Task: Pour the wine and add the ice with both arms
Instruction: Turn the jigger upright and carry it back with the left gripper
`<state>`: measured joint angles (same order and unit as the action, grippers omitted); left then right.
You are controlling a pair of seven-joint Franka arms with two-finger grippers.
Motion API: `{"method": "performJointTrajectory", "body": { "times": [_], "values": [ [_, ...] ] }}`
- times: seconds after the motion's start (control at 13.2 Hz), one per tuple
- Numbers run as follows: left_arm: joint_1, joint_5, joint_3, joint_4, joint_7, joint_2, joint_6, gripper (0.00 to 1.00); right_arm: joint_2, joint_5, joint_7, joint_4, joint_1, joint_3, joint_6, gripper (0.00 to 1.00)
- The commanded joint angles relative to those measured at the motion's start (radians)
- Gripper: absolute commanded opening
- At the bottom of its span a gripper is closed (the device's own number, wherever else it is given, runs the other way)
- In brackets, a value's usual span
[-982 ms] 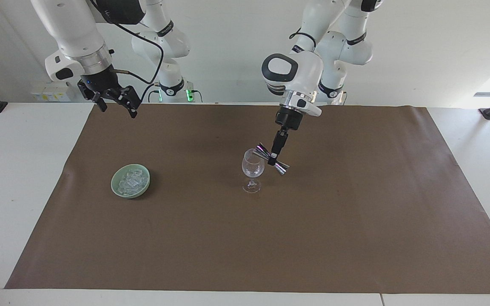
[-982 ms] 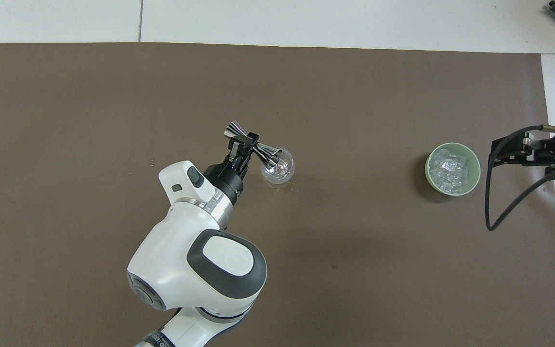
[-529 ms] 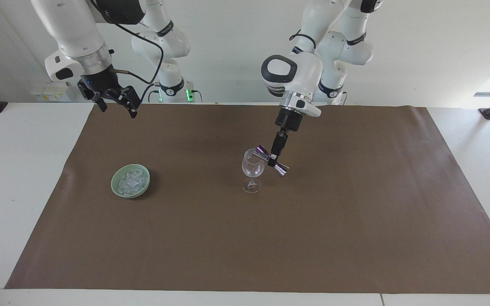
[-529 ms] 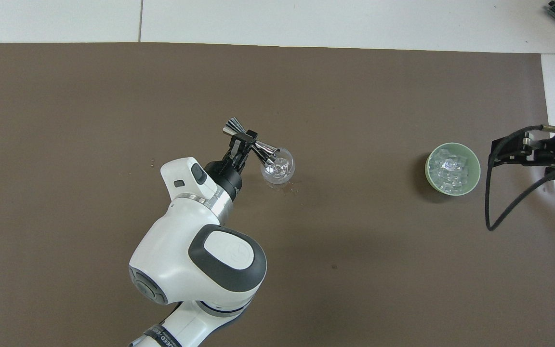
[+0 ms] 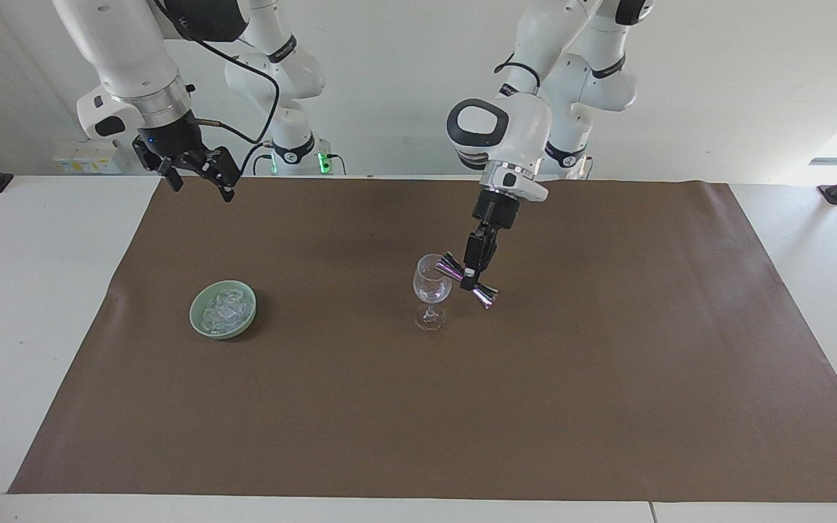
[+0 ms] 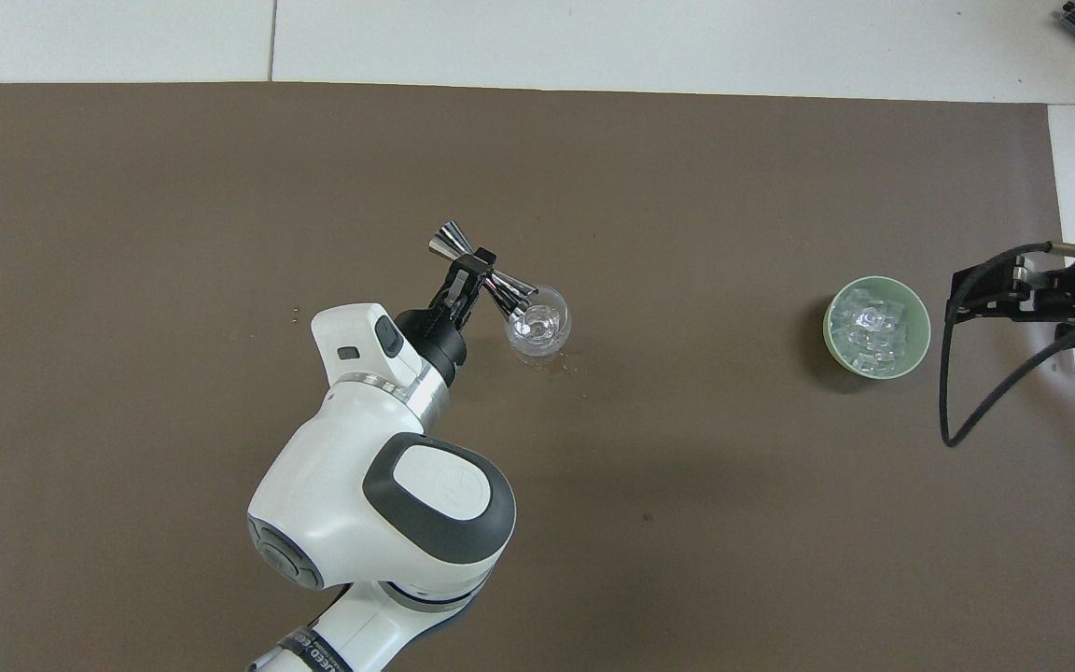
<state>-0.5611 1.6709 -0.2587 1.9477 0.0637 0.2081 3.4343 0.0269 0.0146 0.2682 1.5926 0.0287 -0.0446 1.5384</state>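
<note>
The left gripper (image 5: 470,274) is clamped on the narrow waist of a steel jigger (image 5: 468,280), which is the one place where two thin fingers can hold this double cone firmly; the jigger is tilted so that one cup leans over the rim of the wine glass (image 5: 432,290), and I judge this is the pouring step, near its end or just finished, since the glass seems to hold a little clear liquid. The glass stands upright on the brown mat (image 5: 607,378) in the middle of the bench (image 5: 19,290), within reach of both arms. The ice (image 5: 223,308) lies heaped in a pale green bowl (image 5: 200,325) toward the right arm's end, well apart from the glass. The right gripper (image 5: 197,171) waits with its fingers apart, raised near the mat's side edge, on the bowl's side; probably it is kept free for the ice.

Count: two arms, one jigger, one glass, one bowl; the ice chunks are too many and too small to count.
</note>
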Motion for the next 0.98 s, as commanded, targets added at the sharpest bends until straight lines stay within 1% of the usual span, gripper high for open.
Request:
{"method": "performJointTrajectory", "body": {
  "times": [0.0,0.6,0.91],
  "values": [
    [-0.008,-0.008,0.006,-0.024,0.031,0.016,0.028,0.0,0.021,-0.005,-0.01,0.024,0.005,-0.003,0.011,1.0],
    [-0.019,-0.008,0.001,-0.032,0.033,0.016,0.054,0.0,0.022,-0.005,-0.01,0.024,0.007,-0.003,0.011,1.0],
    [-0.022,0.01,-0.002,-0.036,0.024,0.016,0.066,0.0,0.022,-0.005,-0.01,0.024,0.005,-0.003,0.011,1.0]
  ]
}}
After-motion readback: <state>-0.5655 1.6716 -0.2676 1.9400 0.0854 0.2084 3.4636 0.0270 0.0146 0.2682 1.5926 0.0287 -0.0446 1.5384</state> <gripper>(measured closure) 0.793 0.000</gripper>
